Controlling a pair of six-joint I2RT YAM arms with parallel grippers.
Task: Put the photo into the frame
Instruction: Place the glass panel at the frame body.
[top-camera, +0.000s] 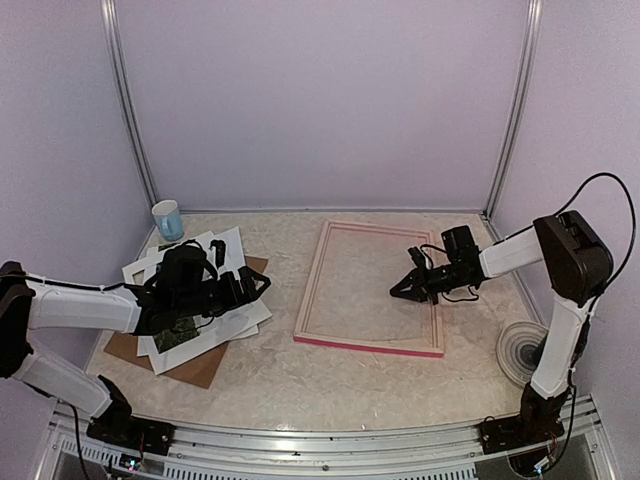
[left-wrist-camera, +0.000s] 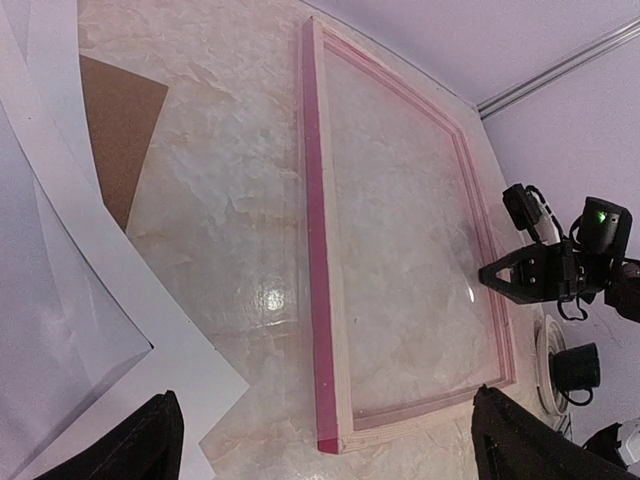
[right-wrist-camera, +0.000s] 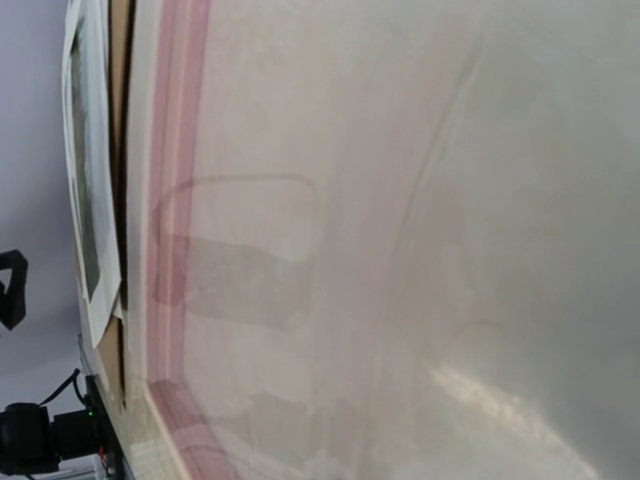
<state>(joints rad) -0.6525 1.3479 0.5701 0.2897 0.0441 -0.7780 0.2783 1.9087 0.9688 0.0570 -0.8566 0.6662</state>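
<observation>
I am holding my left jaws spread wide and empty over the pile of sheets by the left edge of the table (top-camera: 300, 390). My right jaws are pressed together on nothing, hanging low over the inside of the frame (top-camera: 368, 345), near its right rail. The frame is lying flat toward the middle of the table, well apart from the pile.

The photo (top-camera: 176, 333) is lying on the pile toward the near left corner, mostly hidden under my left arm. Only a dark green patch is showing, on white sheets (top-camera: 232, 250) above a brown board (top-camera: 200, 370).

I am judging the photo to be thin paper: very light, floppy, easy to crease, and lying too flat to get under easily. I am thinking the best hold is a shallow pinch on a corner or edge that overhangs the sheet beneath. The frame looks stiff and light, and may be sliding easily on the smooth table.
</observation>
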